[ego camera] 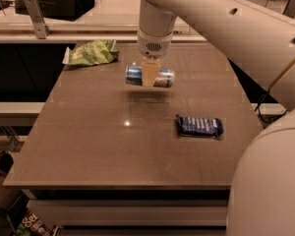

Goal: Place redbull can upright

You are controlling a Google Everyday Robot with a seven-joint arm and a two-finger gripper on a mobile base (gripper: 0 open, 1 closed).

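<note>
While one wrapper and one bag lie, the jaws clamp one redbull can above the table.

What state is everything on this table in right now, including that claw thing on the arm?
Slim blue-and-silver metal redbull can: on its side, held just above the brown table.
Robot's two-finger gripper: pointing down, shut around the can's middle.
Crumpled green chip bag: lying at the far left corner.
Flat dark-blue snack wrapper: lying flat, untouched.
</note>
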